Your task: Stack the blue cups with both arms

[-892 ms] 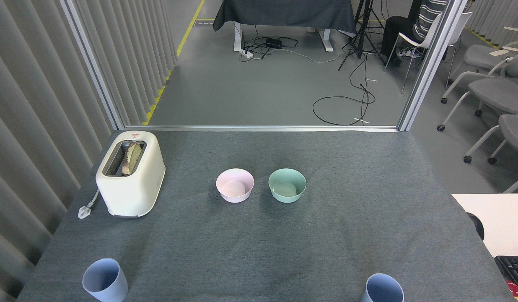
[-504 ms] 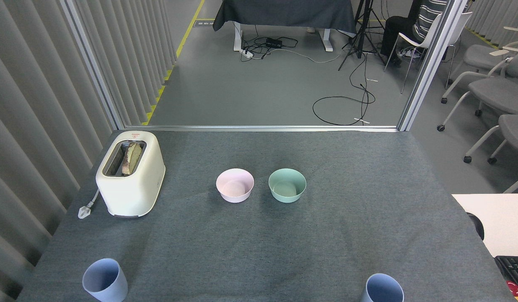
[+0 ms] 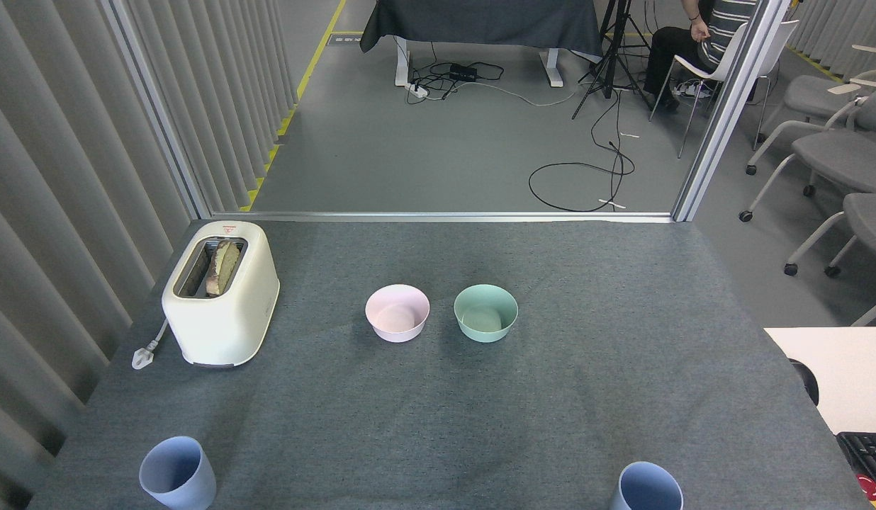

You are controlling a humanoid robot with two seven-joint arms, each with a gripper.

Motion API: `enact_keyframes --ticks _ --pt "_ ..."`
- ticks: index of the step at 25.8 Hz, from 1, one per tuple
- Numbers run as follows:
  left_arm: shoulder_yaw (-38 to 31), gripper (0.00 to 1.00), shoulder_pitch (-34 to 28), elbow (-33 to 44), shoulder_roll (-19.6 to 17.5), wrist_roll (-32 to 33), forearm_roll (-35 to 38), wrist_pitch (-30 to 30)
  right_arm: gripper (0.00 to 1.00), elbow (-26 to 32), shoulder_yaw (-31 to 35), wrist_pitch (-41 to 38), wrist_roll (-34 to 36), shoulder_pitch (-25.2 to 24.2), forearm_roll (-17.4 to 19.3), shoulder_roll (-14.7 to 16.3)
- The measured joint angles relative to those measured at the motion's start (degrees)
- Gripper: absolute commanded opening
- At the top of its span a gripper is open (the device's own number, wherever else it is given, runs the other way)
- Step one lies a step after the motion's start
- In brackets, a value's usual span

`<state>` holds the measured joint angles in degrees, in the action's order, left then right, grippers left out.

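Neither gripper showed in view, so their state couldn't be told. The left blue cup (image 3: 177, 473) stood well in front of the toaster (image 3: 220, 294), the right blue cup (image 3: 649, 487) far off to its right; one for each arm, I'd guess

Blue cups (image 3: 177, 473) (image 3: 649, 487) upright, well apart

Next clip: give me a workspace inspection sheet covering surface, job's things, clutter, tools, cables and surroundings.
Surface: grey table, flat.
Job's things: left blue cup and right blue cup, upright, far apart at the near edge, unstacked.
Clutter: pink bowl beside green bowl, apart; toaster with bread in its slot.
Tools: nothing seen.
Cables: toaster plug lying loose on the table; cables on the floor beyond.
Surroundings: seated person, chairs, keyboard.
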<state>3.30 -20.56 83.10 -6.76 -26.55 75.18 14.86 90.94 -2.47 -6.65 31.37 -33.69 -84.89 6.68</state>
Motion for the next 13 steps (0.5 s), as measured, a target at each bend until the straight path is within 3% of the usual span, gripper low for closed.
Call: enact_keyframes --ticks 13 --pt "0.0 1.0 6.5 -6.9 -0.7 0.0 -4.5 0.1 1.0 -0.1 -0.3 0.1 0.0 -0.1 -0.2 -0.1"
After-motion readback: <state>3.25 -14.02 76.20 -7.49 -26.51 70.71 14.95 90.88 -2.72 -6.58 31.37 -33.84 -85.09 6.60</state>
